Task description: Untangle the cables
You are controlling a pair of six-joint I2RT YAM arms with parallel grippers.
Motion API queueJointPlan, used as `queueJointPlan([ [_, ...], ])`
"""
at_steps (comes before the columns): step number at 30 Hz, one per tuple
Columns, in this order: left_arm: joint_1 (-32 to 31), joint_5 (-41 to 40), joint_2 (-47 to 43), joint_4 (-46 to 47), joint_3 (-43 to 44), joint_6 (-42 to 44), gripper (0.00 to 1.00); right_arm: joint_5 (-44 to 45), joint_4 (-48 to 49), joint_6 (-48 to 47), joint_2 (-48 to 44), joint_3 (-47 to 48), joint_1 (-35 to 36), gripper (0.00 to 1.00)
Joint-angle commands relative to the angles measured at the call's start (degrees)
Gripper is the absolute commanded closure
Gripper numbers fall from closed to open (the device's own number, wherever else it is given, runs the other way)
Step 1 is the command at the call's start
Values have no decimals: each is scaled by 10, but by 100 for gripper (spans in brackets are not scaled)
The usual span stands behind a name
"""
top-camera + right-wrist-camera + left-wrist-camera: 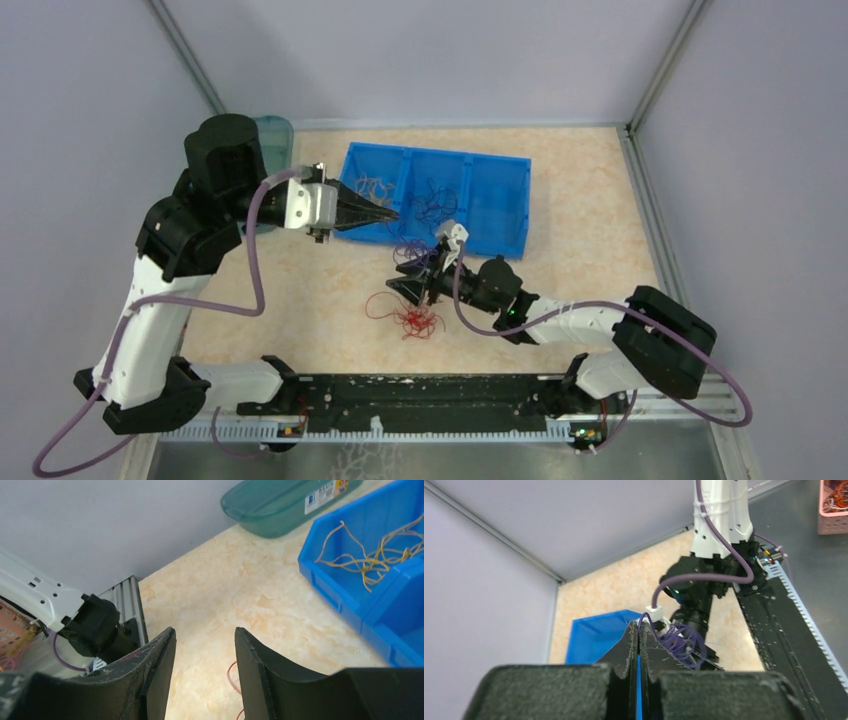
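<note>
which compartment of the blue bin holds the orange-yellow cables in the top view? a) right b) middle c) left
c: the orange-yellow cables lie in the left compartment of the blue bin, while the middle compartment holds dark purple cables.

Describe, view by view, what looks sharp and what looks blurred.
Top external: evenly lit, sharp throughout. Left wrist: left gripper blurred, purple cables at its tip soft. Right wrist: right gripper blurred, blue bin soft at its near corner; yellow cables sharp.
</note>
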Motion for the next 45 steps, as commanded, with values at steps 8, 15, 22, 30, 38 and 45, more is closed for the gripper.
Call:
queueJointPlan([
  [8,-3,-14,0,99,60,-34,99,40,90,50,4,-54,6,54],
  [15,-3,-10,-6,101,44,-42,99,64,53,30,-51,-41,5,49],
  [22,-3,-6,-22,102,-5,-44,99,71,0,-3,-135,7,-4,40],
  [30,-3,-7,-43,97,-61,-34,99,33,-23,-7,-225,31,-10,34],
  [38,-3,-6,-41,71,-61,-7,99,77,-163,-51,-317,28,-11,34],
  [45,-3,3,-41,52,-64,0,99,76,-263,-98,-362,73,-11,32],
])
